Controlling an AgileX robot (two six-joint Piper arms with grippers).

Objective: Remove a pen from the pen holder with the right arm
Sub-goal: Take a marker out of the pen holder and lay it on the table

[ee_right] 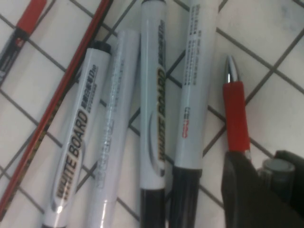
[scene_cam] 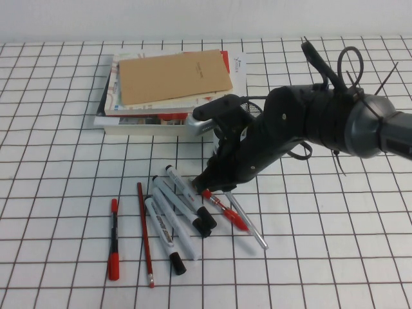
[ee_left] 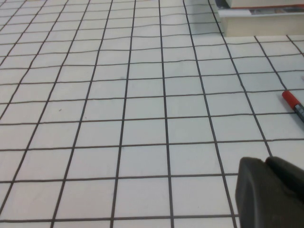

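Listing under right gripper (scene_cam: 215, 185): clamped narrowly on the end of the silver pen (scene_cam: 233, 217), so far as the wrist view tells; set low over the table (scene_cam: 335, 257), just in front of the pen holder (scene_cam: 196, 125) and at the right end of the loose pens.

Placing the red pen: outside the holder, down at table level, lying loose beside the jaws toward the robot's own side and a little to its right. Pointing away from the gripper with the metal tip; hidden at the rear under the dark fingers (ee_right: 247, 190). Lying just beside and roughly parallel to the silver pen (scene_cam: 252, 228), apart from the whiteboard markers (scene_cam: 159, 226) on its left.

Filing also: red pencil (scene_cam: 145, 235) and red-and-black pen (scene_cam: 114, 238) further left; stack of books (scene_cam: 174, 84) behind the holder.

Listing under left gripper (ee_left: 268, 187): parked over bare grid, out of the high view, well apart from the red pen; by far the farther of the two.

Judging the extraction done and only the letting-go left. Turning on that axis: opening across the barrel, then drawing back up along the line of the pen, away from the tip, to avoid rolling it into the red pen.
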